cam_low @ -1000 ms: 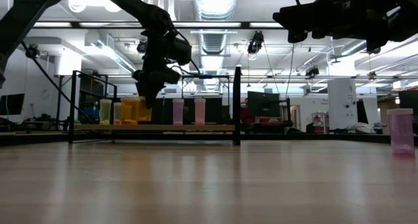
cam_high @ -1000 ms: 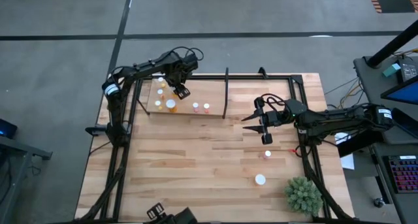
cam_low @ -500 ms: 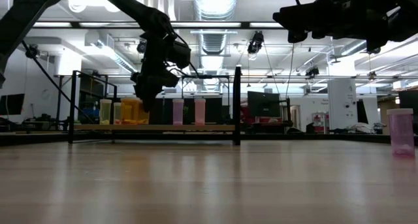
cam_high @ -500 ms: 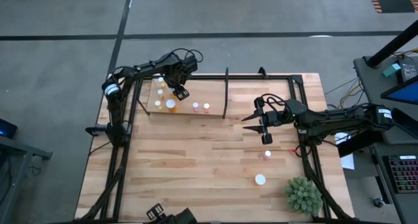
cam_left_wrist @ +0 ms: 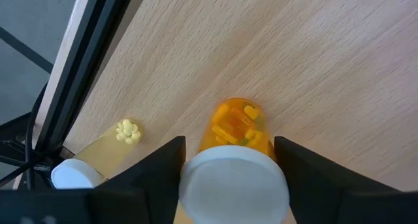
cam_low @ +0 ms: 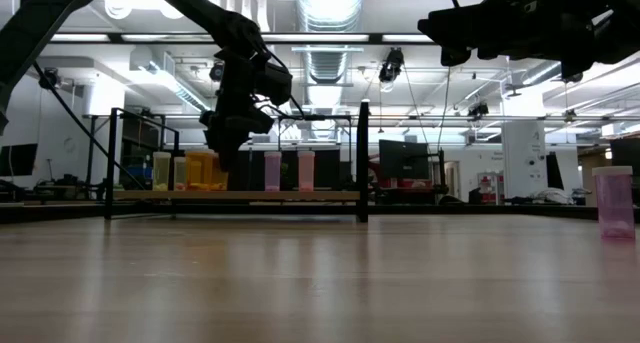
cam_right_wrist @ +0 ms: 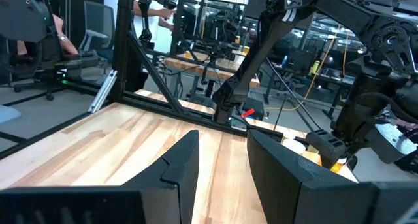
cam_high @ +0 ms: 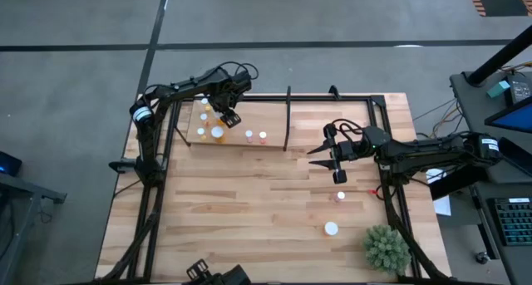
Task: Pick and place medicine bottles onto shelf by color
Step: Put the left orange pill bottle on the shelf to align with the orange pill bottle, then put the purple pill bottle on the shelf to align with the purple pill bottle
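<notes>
The shelf (cam_high: 268,119) lies at the table's far left, with a thin black post (cam_high: 288,119). Several white-capped bottles stand on it: orange-yellow ones (cam_high: 202,134) at its left, and two pinkish ones (cam_high: 249,135) further right. My left gripper (cam_high: 226,117) is over the shelf's left part, part open around an orange bottle (cam_left_wrist: 238,126). My right gripper (cam_high: 316,157) is open and empty, high above the table's right half, fingers pointing toward the table's left. A pinkish bottle (cam_high: 340,196) and a white-capped one (cam_high: 331,228) stand on the tabletop near the right edge. My left gripper has the orange bottle's white cap (cam_left_wrist: 234,185) between its two fingers, one finger on each side. The fingers come from above, pointing down. The bottle stands upright on the shelf board (cam_left_wrist: 313,61), next to a yellowish bottle (cam_left_wrist: 98,162).
A green spiky plant (cam_high: 385,248) stands at the near right corner. A black frame (cam_high: 349,98) runs along the table's far edge and sides. Another white cap (cam_high: 339,177) shows just beside my right gripper. The middle of the tabletop (cam_high: 249,202) is bare wood.
</notes>
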